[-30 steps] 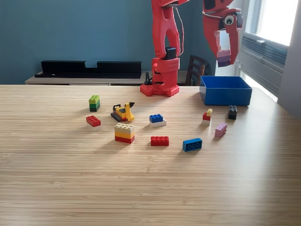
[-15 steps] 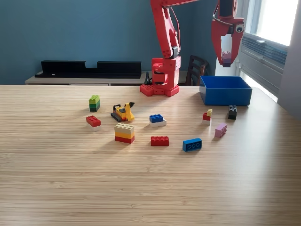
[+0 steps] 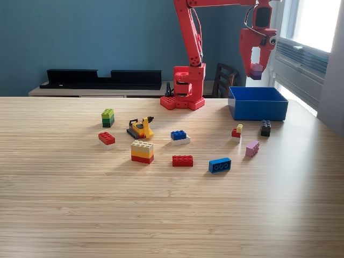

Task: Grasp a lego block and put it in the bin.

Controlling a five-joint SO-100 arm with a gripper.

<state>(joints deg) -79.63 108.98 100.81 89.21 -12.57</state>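
Wooden table (image 3: 161, 215) seen from the front, teal wall behind; no readable writing or brand marks anywhere. Going left to right in the exterior view: long black tray (image 3: 102, 78) on a shelf at the back; green stacked block (image 3: 108, 117); red block (image 3: 106, 138); small yellow lego vehicle (image 3: 141, 128); cream/yellow/red stack (image 3: 142, 151); blue-on-white block (image 3: 180, 137); flat red block (image 3: 183, 160); red robot arm base (image 3: 184, 88) at the table's far edge w/ its arm reaching up and over to the right; blue block (image 3: 220, 165); small red-and-yellow piece (image 3: 237, 131); pink block (image 3: 252, 148); black block (image 3: 265, 128). Blue bin (image 3: 258, 103) sits at far right, just behind the black block. The gripper (image 3: 257, 69) hangs directly above the bin, well clear of its rim, jaws pinching a purple lego block (image 3: 257, 70).
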